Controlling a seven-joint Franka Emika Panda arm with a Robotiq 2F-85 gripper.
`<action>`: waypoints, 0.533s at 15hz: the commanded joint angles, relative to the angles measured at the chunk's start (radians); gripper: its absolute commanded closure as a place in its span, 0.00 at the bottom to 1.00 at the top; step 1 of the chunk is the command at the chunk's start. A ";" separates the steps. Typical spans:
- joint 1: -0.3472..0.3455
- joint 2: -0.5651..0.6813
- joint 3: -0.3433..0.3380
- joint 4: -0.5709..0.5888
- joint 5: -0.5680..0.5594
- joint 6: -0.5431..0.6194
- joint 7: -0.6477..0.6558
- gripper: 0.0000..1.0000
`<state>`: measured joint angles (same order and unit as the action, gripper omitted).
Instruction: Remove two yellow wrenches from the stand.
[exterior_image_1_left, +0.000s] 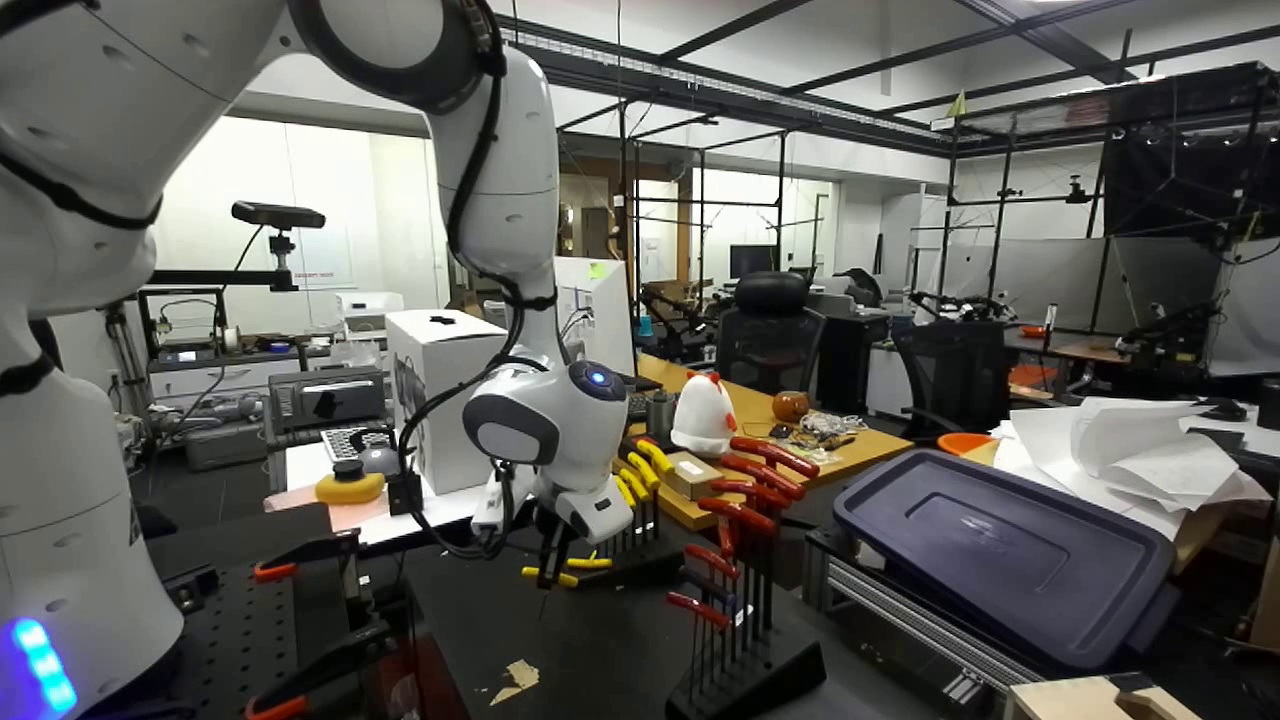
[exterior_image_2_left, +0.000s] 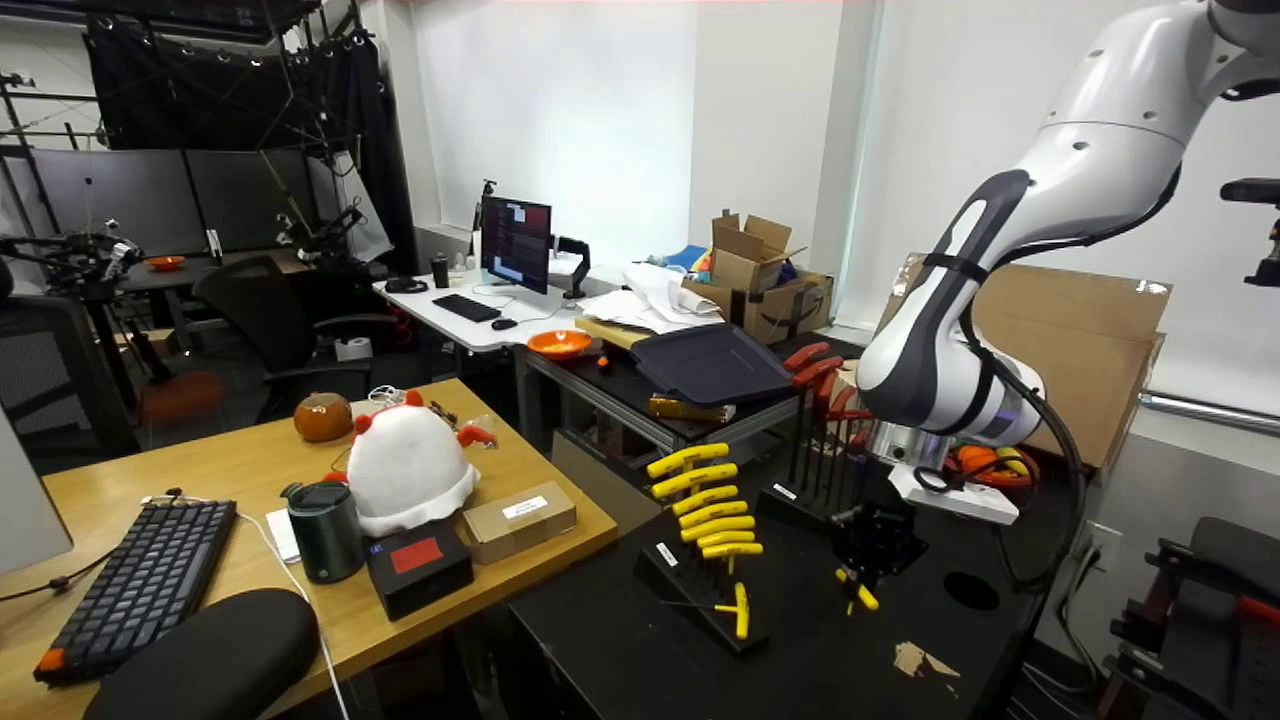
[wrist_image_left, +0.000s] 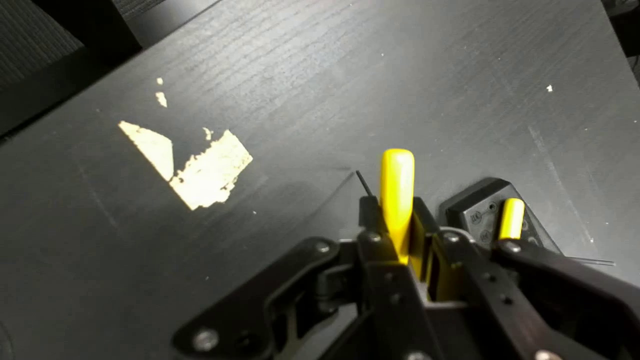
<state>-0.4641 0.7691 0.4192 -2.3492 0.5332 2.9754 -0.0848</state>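
Yellow wrenches (exterior_image_2_left: 714, 512), slim bright-yellow bar handles on thin dark shafts, are in three places. In an exterior view a fanned row stands in the small dark wedge-shaped stand (exterior_image_2_left: 672, 580), and a tipped wrench (exterior_image_2_left: 741, 610) lies sideways across the stand's low end. The held wrench (wrist_image_left: 397, 185) is off the stand, in the black two-fingered gripper (wrist_image_left: 397, 217). The wrist view shows this grip best: the fingers (wrist_image_left: 369, 215) stand narrow, pressed to both sides of the yellow handle. The shaft slants out past one fingertip there; whether its tip touches the black wood-grained table (wrist_image_left: 310, 75) cannot be told.

That view takes in only part of the stand, with a single yellow handle over it; both exterior views show several handles of the row. In an exterior view the white-and-grey robot arm (exterior_image_1_left: 520, 200) hides some of them, and the held and tipped wrenches appear close together below its wrist; there the red-handled tools (exterior_image_1_left: 737, 515) stand in plain sight in their own dark rack (exterior_image_1_left: 785, 675). In an exterior view where the yellow row is unobstructed, the arm covers part of that rack instead. A large dark-blue plastic case (exterior_image_1_left: 1000, 550) and a white plush figure with red trim (exterior_image_1_left: 703, 418) show in both exterior views. Ragged pale patches (wrist_image_left: 212, 175) on the table show in all three views.
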 joint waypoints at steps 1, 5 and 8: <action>-0.020 -0.021 0.011 -0.046 -0.001 0.013 0.026 0.96; -0.021 -0.026 -0.002 -0.057 -0.019 -0.028 0.026 0.96; -0.018 -0.025 -0.014 -0.054 -0.031 -0.062 0.024 0.96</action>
<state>-0.4757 0.7691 0.4143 -2.3822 0.5243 2.9630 -0.0738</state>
